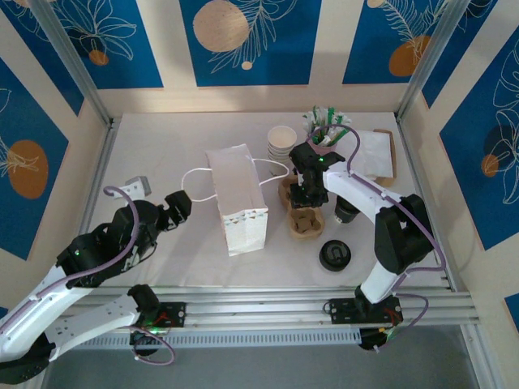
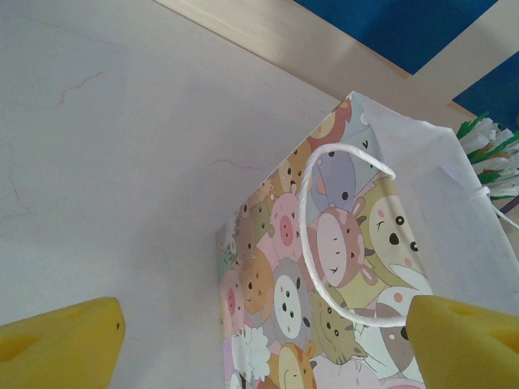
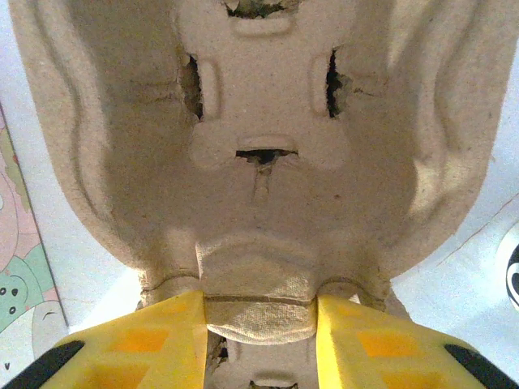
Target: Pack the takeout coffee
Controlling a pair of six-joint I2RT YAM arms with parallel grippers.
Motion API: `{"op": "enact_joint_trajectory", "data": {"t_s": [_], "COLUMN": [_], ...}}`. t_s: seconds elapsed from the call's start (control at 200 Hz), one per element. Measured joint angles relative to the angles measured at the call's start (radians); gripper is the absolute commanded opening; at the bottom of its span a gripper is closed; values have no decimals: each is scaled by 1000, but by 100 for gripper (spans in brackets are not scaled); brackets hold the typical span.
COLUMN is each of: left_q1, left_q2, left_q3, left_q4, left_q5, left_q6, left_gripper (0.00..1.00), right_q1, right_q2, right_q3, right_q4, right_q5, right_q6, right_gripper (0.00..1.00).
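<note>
Your paper bag (image 1: 235, 198) sits mid-table, one handle loop facing the left gripper (image 1: 177, 208), which gapes wide and empty, probably waiting to steady it. Just right, your right gripper (image 3: 259, 324) pinches the pulp carrier (image 3: 259, 162) by its centre tab. The takeout coffee (image 1: 347, 213) stands right of the carrier, under that arm.

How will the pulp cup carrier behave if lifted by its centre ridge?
Probably light: the pulp carrier looks like thin moulded fibre. Likely fairly stiff yet crushable, since its slots show torn, ragged edges. Pinched by the right tool at the centre ridge alone, it may tilt.
</note>
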Motion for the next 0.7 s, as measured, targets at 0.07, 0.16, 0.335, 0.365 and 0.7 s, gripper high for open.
{"op": "enact_joint_trajectory", "data": {"t_s": [0.07, 0.16, 0.335, 0.365, 0.7], "left_q1": [0, 0, 0, 0, 0], "left_q2": [0, 0, 0, 0, -7], "left_q3": [-1, -2, -2, -2, 10], "left_q4": [0, 0, 0, 0, -10], "left_q5": [0, 0, -1, -2, -63], "left_q6": [0, 0, 0, 0, 61], "left_gripper": [89, 89, 89, 89, 88], "right_q1": [2, 3, 3, 3, 3], "right_q2": [0, -3, -23, -29, -71], "right_q3": [0, 1, 3, 6, 42], "right_q4": [0, -2, -10, -13, -45], "right_q5": [0, 0, -1, -1, -2], "right_q6": [0, 0, 5, 7, 27], "right_gripper": [37, 37, 37, 37, 37]}}
